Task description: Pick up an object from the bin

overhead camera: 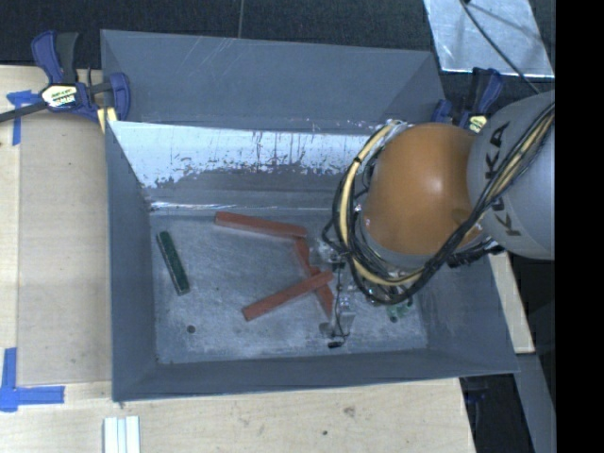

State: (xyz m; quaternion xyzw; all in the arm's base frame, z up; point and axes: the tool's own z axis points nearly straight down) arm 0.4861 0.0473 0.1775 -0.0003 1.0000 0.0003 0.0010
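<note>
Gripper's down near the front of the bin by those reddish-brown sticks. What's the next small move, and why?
Probably nudge the gripper a little toward the view's left, over the middle of the lower reddish-brown stick. Its tip sits by that stick's right end, where another stick meets it; the middle lies alone on the bin floor, so a grasp there looks cleaner.

Black "KUKA" lettering, partly behind cables, on grey arm [525,192]; nothing else legible.
</note>
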